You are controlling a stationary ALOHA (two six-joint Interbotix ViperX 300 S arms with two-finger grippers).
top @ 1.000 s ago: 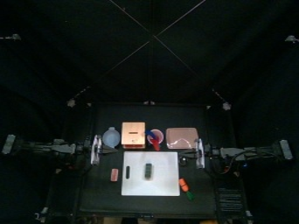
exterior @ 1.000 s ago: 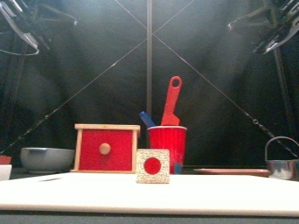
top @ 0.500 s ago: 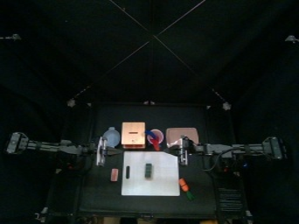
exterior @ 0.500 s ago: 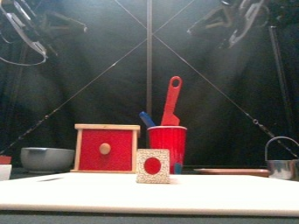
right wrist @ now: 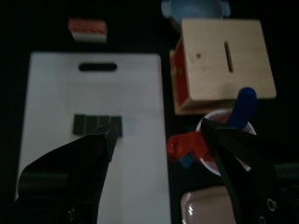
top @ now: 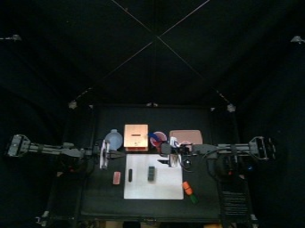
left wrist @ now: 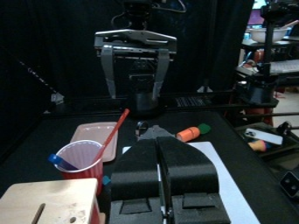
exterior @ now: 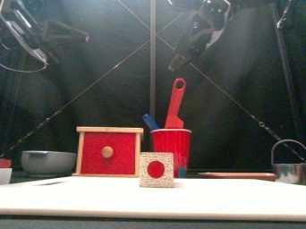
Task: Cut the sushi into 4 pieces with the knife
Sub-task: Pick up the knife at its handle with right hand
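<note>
Red knife [exterior: 176,100] stands untaken in the red cup [exterior: 171,148], just beyond the white board [top: 170,187]; we judge fetching is in hand. Our right gripper [right wrist: 166,140] hangs above it, wide apart, empty. Our left gripper [left wrist: 160,149] rests left, closed on nothing. The sushi roll [top: 152,174] lies whole on the board. Next, we lower onto the handle.
</note>
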